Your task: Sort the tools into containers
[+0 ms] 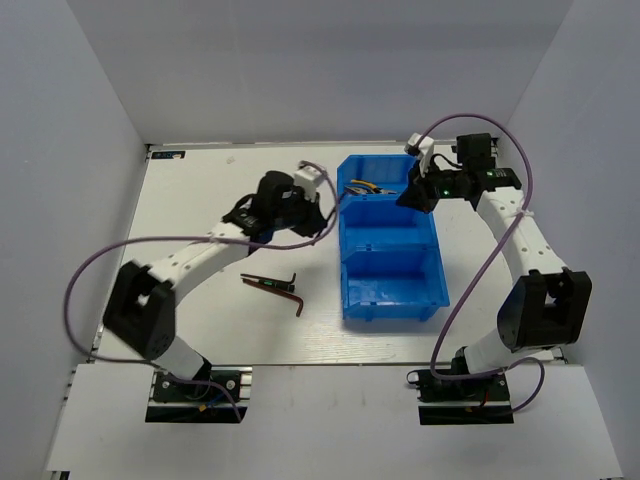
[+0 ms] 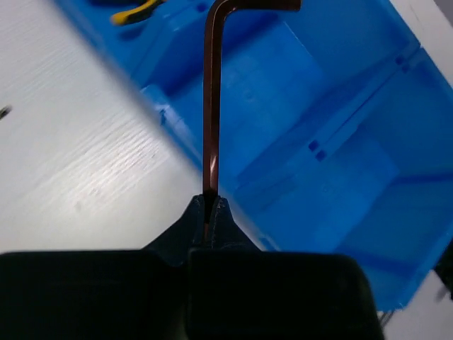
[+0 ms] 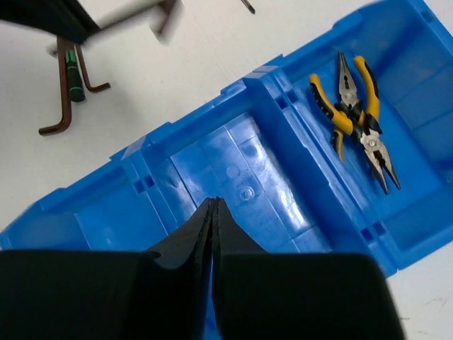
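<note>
The blue bin (image 1: pixel 440 300) has three compartments in a row. My left gripper (image 1: pixel 328 210) (image 2: pixel 210 200) is shut on a dark L-shaped hex key (image 2: pixel 211 106) and holds it above the bin's left wall (image 2: pixel 177 134), the key reaching over the middle compartment. My right gripper (image 1: pixel 413 197) (image 3: pixel 214 202) is shut and empty above the middle compartment (image 3: pixel 241 170). Yellow-handled pliers (image 1: pixel 362 187) (image 3: pixel 359 117) lie in the far compartment. Two hex keys (image 1: pixel 291 294) (image 3: pixel 62 106) and a green-marked screwdriver (image 1: pixel 262 282) (image 3: pixel 71 74) lie on the table left of the bin.
White walls enclose the table on three sides. Purple cables (image 1: pixel 90 270) loop from both arms. The near compartment (image 1: pixel 392 285) holds nothing that I can see. A small dark tip (image 3: pixel 246 6) shows at the top edge of the right wrist view.
</note>
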Robot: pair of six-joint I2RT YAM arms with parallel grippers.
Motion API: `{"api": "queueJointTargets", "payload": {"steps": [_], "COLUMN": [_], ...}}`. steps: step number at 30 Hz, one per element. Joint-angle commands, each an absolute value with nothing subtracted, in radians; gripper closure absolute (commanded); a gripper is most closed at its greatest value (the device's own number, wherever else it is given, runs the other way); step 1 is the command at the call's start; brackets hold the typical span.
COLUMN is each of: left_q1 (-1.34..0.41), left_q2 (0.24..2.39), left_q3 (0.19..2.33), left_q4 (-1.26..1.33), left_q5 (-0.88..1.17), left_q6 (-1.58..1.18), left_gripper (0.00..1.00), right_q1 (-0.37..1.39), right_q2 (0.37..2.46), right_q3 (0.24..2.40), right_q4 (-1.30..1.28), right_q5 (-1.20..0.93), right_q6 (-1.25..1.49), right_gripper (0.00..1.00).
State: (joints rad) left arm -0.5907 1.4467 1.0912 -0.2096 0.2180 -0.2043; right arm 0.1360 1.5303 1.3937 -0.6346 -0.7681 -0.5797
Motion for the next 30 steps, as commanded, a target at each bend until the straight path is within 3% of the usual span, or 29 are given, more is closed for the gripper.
{"api": "queueJointTargets", "payload": {"steps": [1,7,10,12,15,16,18,19,22,24,26,28,30], "left_q1": [-0.61,-0.641,-0.66,-0.66,-0.67,-0.679,-0.68,-0.68,-0.68,-0.68,-0.67,-0.66,-0.66], "left_q2": [1.596,1.816,1.917,1.962,2.043,2.043,2.043,2.024,1.93,1.855,1.711,1.588,1.377], "left_q3": [1.199,1.425,1.503,1.545,1.64,1.65,1.651,1.651,1.585,1.527,1.433,1.294,1.127], "left_q4": [-0.036,0.006,0.006,-0.004,-0.054,-0.054,-0.072,-0.081,-0.068,-0.04,-0.04,-0.073,-0.119], "left_q5": [0.482,0.489,0.509,0.518,0.518,0.518,0.489,0.467,0.439,0.424,0.35,0.15,-0.133], "left_q6": [0.011,0.139,0.149,0.129,0.101,0.086,0.077,0.077,0.054,0.043,-0.004,-0.076,-0.219], "left_gripper": [1.0,1.0,1.0,0.98,0.71,0.55,0.45,0.43,0.38,0.34,0.31,0.29,0.18], "right_q1": [0.117,0.084,0.075,0.075,0.072,0.074,0.072,0.072,0.083,0.095,0.142,0.239,0.306], "right_q2": [1.49,1.401,1.379,1.373,1.364,1.367,1.37,1.37,1.384,1.39,1.405,1.439,1.495], "right_q3": [1.41,1.333,1.29,1.287,1.285,1.287,1.296,1.298,1.31,1.316,1.339,1.371,1.385], "right_q4": [-0.649,-0.663,-0.649,-0.652,-0.661,-0.664,-0.679,-0.68,-0.677,-0.651,-0.653,-0.692,-0.725], "right_q5": [-0.749,-0.764,-0.778,-0.794,-0.85,-0.882,-0.917,-0.945,-1.006,-1.026,-1.013,-0.982,-0.892], "right_q6": [-0.54,-0.56,-0.561,-0.56,-0.569,-0.572,-0.578,-0.574,-0.548,-0.511,-0.486,-0.505,-0.509], "right_gripper": [0.94,0.9,0.44,0.39,0.4,0.42,0.49,0.67,0.99,1.0,0.93,0.88,0.83]}}
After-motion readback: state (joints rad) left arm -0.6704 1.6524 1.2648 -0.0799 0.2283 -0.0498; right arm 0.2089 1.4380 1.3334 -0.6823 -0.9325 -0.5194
